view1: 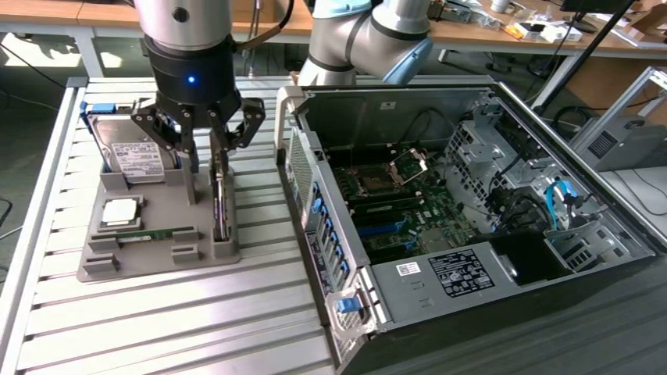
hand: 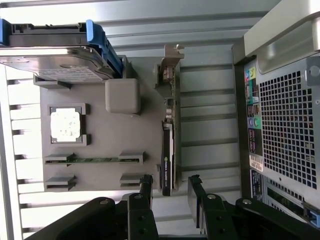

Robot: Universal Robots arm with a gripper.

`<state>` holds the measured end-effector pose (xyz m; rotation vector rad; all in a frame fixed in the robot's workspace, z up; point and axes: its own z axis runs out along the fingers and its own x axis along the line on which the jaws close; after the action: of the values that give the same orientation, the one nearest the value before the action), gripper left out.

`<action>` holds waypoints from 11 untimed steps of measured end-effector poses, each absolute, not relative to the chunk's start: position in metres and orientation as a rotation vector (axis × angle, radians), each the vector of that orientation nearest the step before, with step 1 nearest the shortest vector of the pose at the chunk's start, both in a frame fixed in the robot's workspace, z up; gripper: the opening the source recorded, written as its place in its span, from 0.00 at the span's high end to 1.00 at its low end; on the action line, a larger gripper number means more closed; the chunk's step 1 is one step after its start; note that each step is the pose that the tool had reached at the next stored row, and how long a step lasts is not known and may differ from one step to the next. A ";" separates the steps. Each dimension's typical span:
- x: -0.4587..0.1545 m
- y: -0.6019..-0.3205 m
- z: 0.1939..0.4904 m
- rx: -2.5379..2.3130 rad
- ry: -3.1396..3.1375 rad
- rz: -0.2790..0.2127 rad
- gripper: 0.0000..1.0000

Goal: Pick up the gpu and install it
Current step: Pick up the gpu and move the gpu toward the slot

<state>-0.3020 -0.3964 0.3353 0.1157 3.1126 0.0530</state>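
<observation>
End effector (hand: 170, 181) partly open, astride the gpu (hand: 167, 150), which stands on edge in grey fixture (view1: 146, 262), faces exposed for pinching; open case (view1: 323, 226) at fixture's 3 o'clock, exterior view.

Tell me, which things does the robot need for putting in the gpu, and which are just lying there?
Needed: gpu, open gripper, computer case.
Just lying there: hard drive, square silver chip, memory stick.

Bright, even light, glare washing out the slatted table (hand: 200, 10) (shadows soft).
</observation>
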 end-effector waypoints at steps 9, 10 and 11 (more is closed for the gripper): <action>-0.301 -0.396 0.332 0.116 3.113 0.052 0.58; -0.301 -0.396 0.332 0.116 3.113 0.052 0.58; -0.301 -0.396 0.331 0.116 3.113 0.051 0.58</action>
<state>-0.3014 -0.3964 0.3313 0.1156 3.1126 0.0514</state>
